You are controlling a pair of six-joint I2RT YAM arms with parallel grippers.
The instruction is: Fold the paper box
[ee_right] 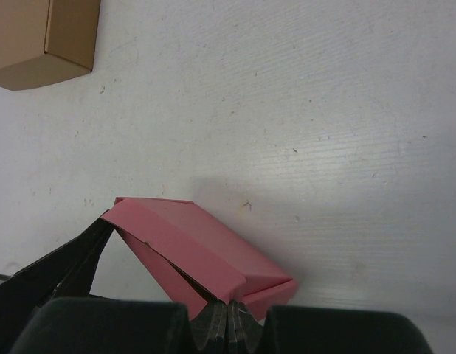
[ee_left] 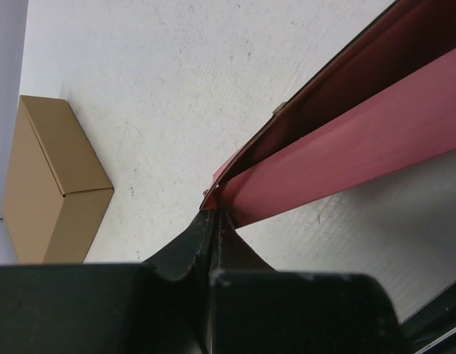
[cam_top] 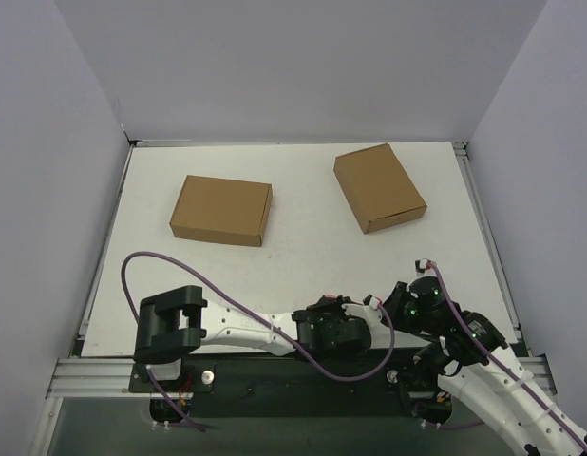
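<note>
You're looking at a pink box (ee_right: 198,254) of thin, smooth, matt card. The brown boxes (cam_top: 221,210) (cam_top: 379,188) are matt cardboard. Your white surface (cam_top: 303,266) looks matt and finely grained, flecked with small marks. The left pincer (ee_left: 213,217) and right pincer (ee_right: 226,308) are black plastic with a dull sheen. The near rail (cam_top: 94,375) is pale ribbed metal.

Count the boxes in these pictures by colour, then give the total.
Brown: 2, the left brown box and the right brown box
Pink: 1, the pink box
Total: 3
</note>
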